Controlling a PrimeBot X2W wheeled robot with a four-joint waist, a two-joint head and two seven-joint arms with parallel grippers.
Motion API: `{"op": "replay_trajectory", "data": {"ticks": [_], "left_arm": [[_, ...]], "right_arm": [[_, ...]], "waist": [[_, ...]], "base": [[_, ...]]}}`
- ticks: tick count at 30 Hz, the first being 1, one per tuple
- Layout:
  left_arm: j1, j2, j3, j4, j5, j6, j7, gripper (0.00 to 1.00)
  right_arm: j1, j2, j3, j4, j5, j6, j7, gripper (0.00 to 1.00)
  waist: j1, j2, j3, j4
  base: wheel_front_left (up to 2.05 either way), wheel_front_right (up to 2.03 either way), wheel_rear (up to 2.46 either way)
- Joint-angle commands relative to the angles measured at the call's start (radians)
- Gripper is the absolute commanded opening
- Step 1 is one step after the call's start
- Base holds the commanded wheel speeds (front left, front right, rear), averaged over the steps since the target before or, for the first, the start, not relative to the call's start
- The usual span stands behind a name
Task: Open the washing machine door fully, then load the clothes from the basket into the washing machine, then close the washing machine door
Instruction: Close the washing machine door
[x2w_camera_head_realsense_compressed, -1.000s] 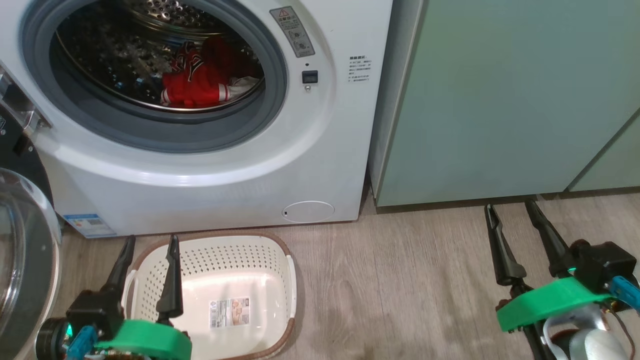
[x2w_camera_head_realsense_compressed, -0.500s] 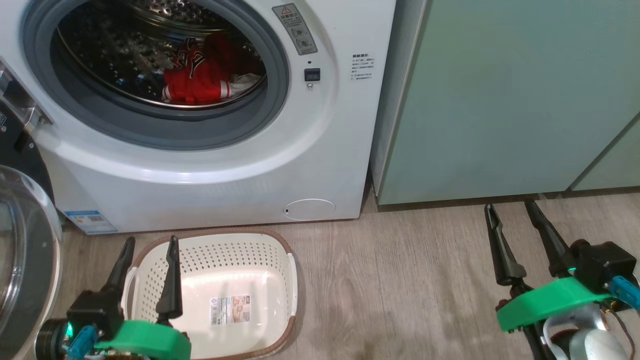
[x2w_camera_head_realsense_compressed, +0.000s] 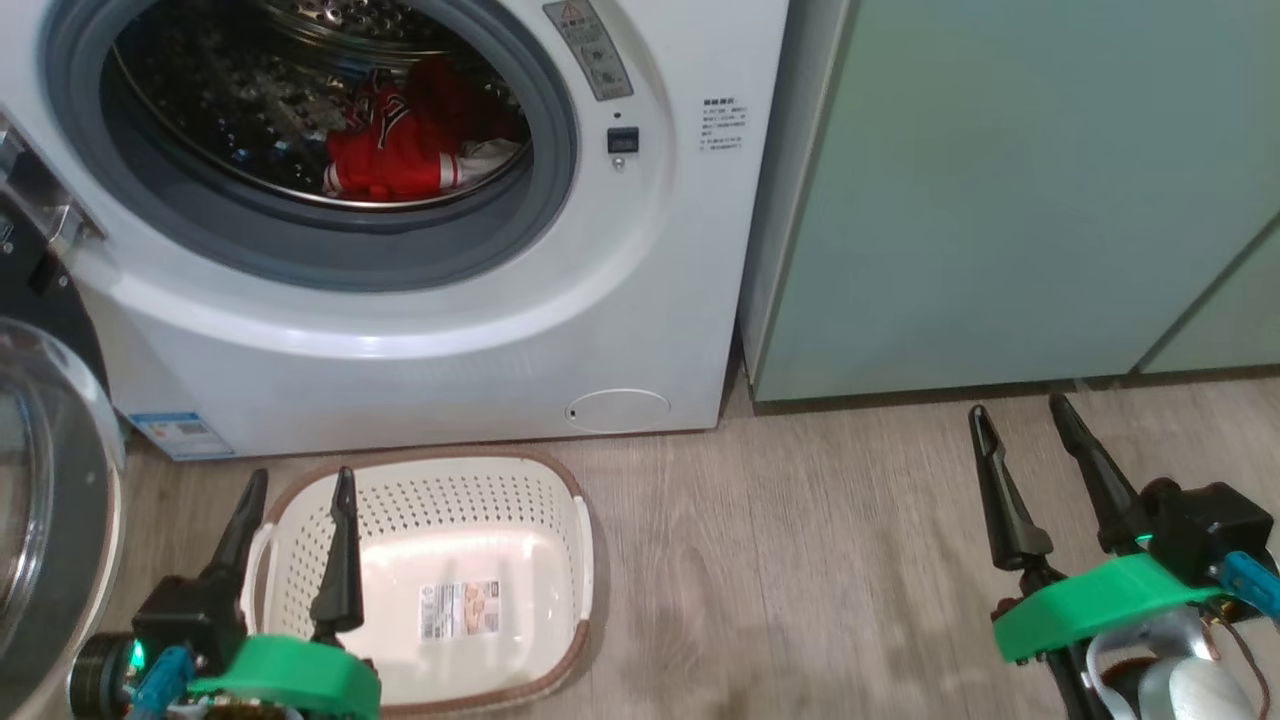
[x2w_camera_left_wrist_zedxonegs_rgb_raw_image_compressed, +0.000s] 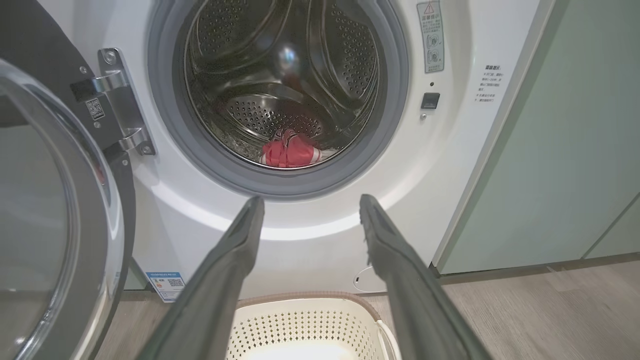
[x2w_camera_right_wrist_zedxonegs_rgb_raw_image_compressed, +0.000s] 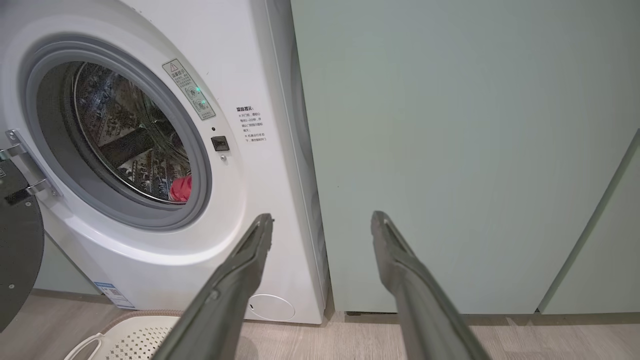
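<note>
Two of the three parts of the task look finished, as I judge it: the washing machine door (x2w_camera_head_realsense_compressed: 50, 480) stands swung out wide at the left, the clothes (x2w_camera_head_realsense_compressed: 395, 160) lie as a red heap on the bottom of the steel drum (x2w_camera_head_realsense_compressed: 250, 120) inside the washing machine (x2w_camera_head_realsense_compressed: 400, 340), and the basket (x2w_camera_head_realsense_compressed: 450, 505) on the floor (x2w_camera_head_realsense_compressed: 800, 560) just before the machine holds nothing but its paper label (x2w_camera_head_realsense_compressed: 460, 610). So the step in hand should be the closing of the door. To do it well, I think the left hand (x2w_camera_head_realsense_compressed: 300, 475), which is the nearer one, must go around to the outer face of the black ring (x2w_camera_left_wrist_zedxonegs_rgb_raw_image_compressed: 120, 210), at the edge far from the hinge (x2w_camera_left_wrist_zedxonegs_rgb_raw_image_compressed: 117, 100), push it in a slow arc toward the opening, and press firmly at the end so that the catch enters the small black lock (x2w_camera_head_realsense_compressed: 622, 140). Before pushing it is wise to check the grey gasket (x2w_camera_head_realsense_compressed: 330, 265): the red fabric seems to lie behind the drum lip and not over the rubber, though a white part comes near the edge. The left hand hangs above the left rim of the basket, its two fingers apart, holding nothing and touching nothing. The right hand (x2w_camera_head_realsense_compressed: 1018, 407) hangs over the floor before the pale green cabinets (x2w_camera_head_realsense_compressed: 1000, 200), well apart from the machine, fingers also apart and empty
</note>
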Motion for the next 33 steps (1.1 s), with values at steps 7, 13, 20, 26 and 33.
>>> {"op": "replay_trajectory", "data": {"ticks": [7,13,20,26,33], "left_arm": [[-0.045,0.025,0.024,-0.037,-0.011,0.001,-0.013,1.0],[-0.045,0.028,0.022,-0.042,-0.012,0.001,-0.016,1.0],[-0.044,0.034,0.019,-0.044,-0.016,0.0,-0.018,1.0],[-0.041,0.037,0.016,-0.045,-0.018,0.002,-0.017,1.0],[-0.042,0.041,0.012,-0.05,-0.02,0.006,-0.015,1.0]], "right_arm": [[-0.03,-0.004,0.016,-0.035,0.006,0.0,-0.009,1.0],[-0.031,-0.004,0.015,-0.032,0.01,0.0,-0.01,1.0],[-0.031,-0.004,0.014,-0.026,0.016,0.0,-0.013,1.0],[-0.03,-0.004,0.014,-0.023,0.02,0.0,-0.015,1.0],[-0.028,-0.004,0.016,-0.025,0.024,0.0,-0.018,1.0]], "waist": [[-0.0003,0.0,0.003,0.0],[-0.0003,0.0,0.004,0.0],[-0.0003,0.0,0.001,-0.004],[-0.0003,0.0,-0.003,-0.006],[-0.0003,0.0,0.001,-0.007]], "base": [[-1.99,1.99,0.0],[-1.56,1.56,0.0],[-0.65,0.65,0.0],[0.0,0.0,0.0],[0.0,0.0,0.0]]}}
